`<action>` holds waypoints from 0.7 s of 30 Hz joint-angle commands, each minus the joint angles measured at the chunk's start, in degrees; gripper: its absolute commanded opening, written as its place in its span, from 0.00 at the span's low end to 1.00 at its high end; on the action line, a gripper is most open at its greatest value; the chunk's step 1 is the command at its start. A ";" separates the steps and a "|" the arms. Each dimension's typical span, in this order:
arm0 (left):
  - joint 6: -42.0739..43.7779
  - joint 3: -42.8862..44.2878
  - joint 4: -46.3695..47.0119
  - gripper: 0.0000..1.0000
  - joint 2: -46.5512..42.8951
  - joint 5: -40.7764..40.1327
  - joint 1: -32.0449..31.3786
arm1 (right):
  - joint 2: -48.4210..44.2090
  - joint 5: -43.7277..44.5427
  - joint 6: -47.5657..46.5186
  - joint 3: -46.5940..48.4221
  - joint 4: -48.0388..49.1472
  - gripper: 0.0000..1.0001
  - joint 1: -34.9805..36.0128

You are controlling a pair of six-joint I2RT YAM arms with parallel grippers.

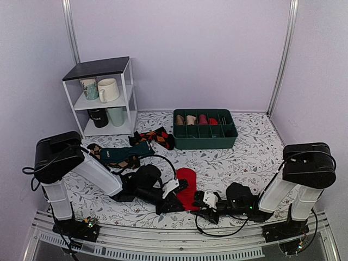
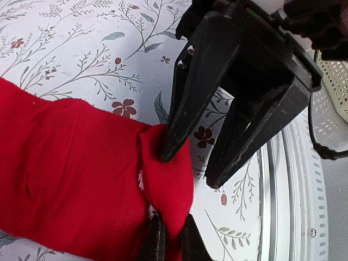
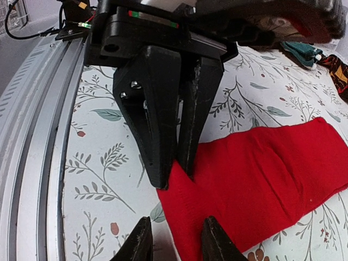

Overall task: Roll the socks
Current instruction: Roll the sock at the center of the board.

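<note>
The red socks (image 1: 186,182) lie flat on the flowered cloth at the near middle, stacked as one strip (image 3: 272,174). My left gripper (image 2: 172,216) is shut on a raised fold at their near end (image 2: 166,185). It shows from the front in the right wrist view, left gripper (image 3: 175,179) pinching that corner. My right gripper (image 3: 176,217) faces it from the right, open, with the socks' end corner lying between its fingers. In the left wrist view one finger of the right gripper (image 2: 187,171) touches the fold and the other stands off over bare cloth. From above, the left gripper (image 1: 182,206) and right gripper (image 1: 197,199) meet tip to tip.
A dark teal sock (image 1: 122,155) and orange-and-black argyle socks (image 1: 155,137) lie behind the left arm. A green divided tray (image 1: 205,142) holding rolled socks stands at the back, and a white shelf (image 1: 103,98) with mugs at the back left. The metal rail (image 3: 32,163) runs along the near edge.
</note>
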 commanded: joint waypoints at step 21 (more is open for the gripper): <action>0.38 -1.88 -13.06 0.00 4.51 0.66 0.09 | 0.88 2.08 -2.62 0.70 -1.01 0.49 0.40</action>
